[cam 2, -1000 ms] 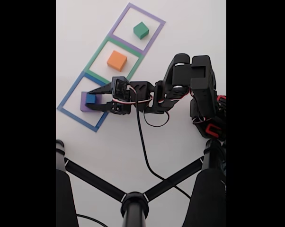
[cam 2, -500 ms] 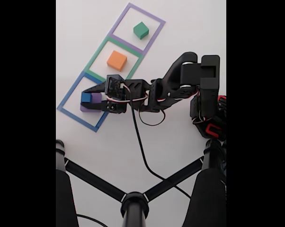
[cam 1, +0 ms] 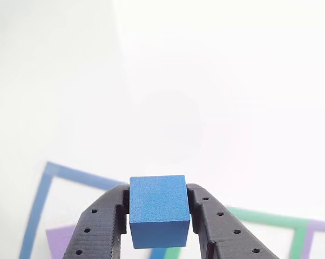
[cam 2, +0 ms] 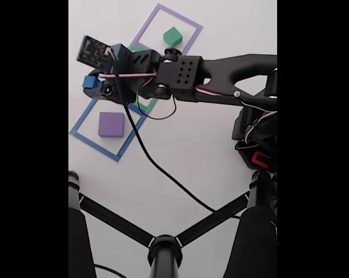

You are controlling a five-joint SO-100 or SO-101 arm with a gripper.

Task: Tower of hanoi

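Note:
My gripper (cam 1: 158, 191) is shut on the blue cube (cam 1: 157, 213), which its two black fingers (cam 1: 100, 229) hold up off the table. The fixed view shows the raised arm reaching left, with the gripper (cam 2: 90, 84) carrying the blue cube (cam 2: 88, 81) above the table. Below it the flat purple block (cam 2: 111, 124) lies alone inside the blue tape outline (cam 2: 82, 136). The green block (cam 2: 173, 36) sits in the purple tape outline (cam 2: 189, 23) at the top. The arm hides the orange block. A corner of the purple block (cam 1: 60, 240) shows under my left finger.
The arm's base (cam 2: 254, 145) stands at the right with a black cable (cam 2: 163, 174) trailing across the white table. A black stand with splayed legs (cam 2: 163, 246) fills the bottom. Green tape (cam 1: 259, 217) and blue tape (cam 1: 38, 210) run beneath the gripper.
The gripper closed on the blue cube that sat on the purple block and lifted it up and toward the top of the fixed view. The purple block stays in the blue outline.

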